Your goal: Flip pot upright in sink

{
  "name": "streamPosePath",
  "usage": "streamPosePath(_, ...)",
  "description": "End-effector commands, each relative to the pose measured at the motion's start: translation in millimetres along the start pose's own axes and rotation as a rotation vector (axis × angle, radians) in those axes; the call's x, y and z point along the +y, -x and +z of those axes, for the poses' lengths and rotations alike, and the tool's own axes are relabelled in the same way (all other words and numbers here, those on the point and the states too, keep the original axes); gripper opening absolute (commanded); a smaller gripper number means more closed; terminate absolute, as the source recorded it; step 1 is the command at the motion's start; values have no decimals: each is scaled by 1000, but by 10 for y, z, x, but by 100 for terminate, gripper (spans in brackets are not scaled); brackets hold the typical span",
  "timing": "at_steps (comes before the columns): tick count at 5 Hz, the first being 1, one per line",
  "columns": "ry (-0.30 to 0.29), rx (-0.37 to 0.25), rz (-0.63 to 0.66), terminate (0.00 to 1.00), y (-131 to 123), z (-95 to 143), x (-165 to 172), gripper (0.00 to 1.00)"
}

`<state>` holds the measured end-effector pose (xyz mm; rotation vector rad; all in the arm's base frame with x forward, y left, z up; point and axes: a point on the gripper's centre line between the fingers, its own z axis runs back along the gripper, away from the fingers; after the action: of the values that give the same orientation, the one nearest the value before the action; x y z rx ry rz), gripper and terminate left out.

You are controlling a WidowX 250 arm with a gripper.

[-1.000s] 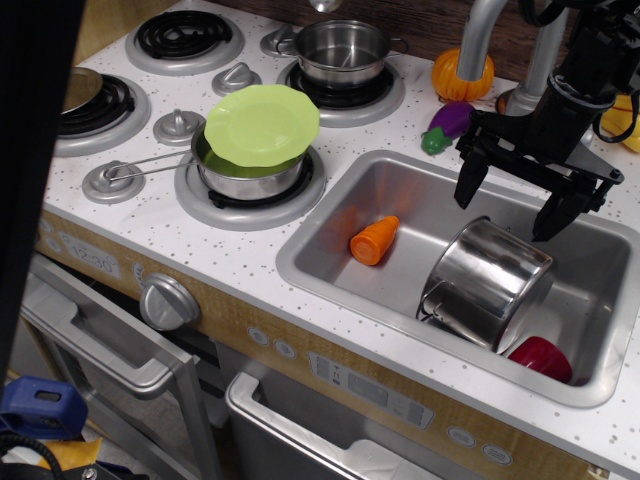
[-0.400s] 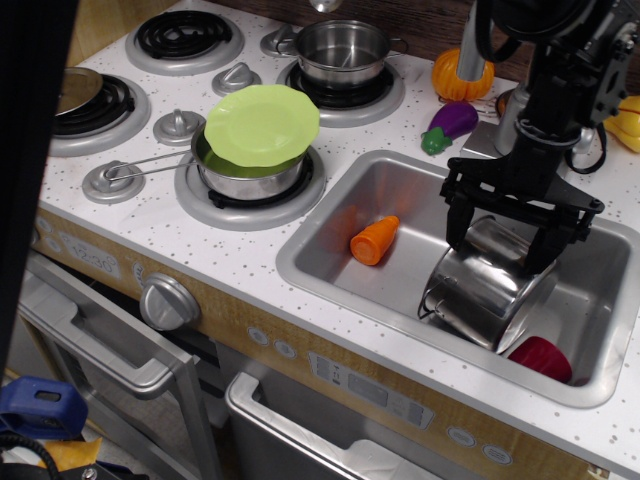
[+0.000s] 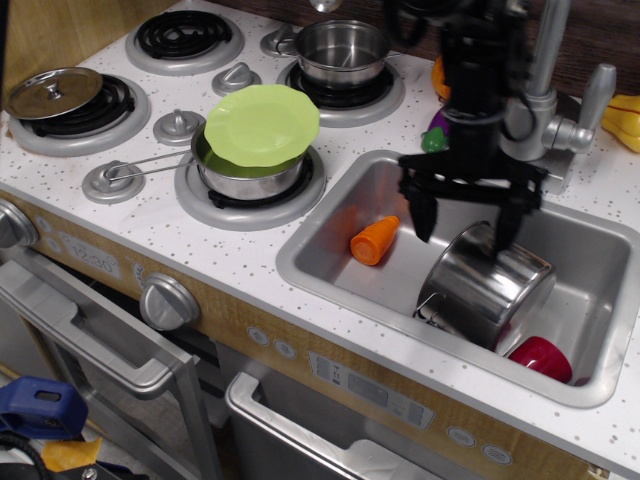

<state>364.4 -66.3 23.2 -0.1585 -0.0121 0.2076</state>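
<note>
Tilted pot (image 3: 487, 285), just below spread gripper (image 3: 463, 226)

I note my gripper (image 3: 465, 226) hangs with jaws spread over the tilted pot (image 3: 487, 284) in the sink (image 3: 330, 262). Left of it, bare basin floor gives passage, barring a carrot (image 3: 374, 240). The faucet (image 3: 545, 85) stands close behind-right. A red item (image 3: 541, 358) lies against the pot's front side.

Single view: high front-left, angled down, mid-range.
</note>
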Motion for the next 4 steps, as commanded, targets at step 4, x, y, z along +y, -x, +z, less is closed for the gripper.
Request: streamPosePath(4,271,-211,123,0,-50,-11,-276,100)
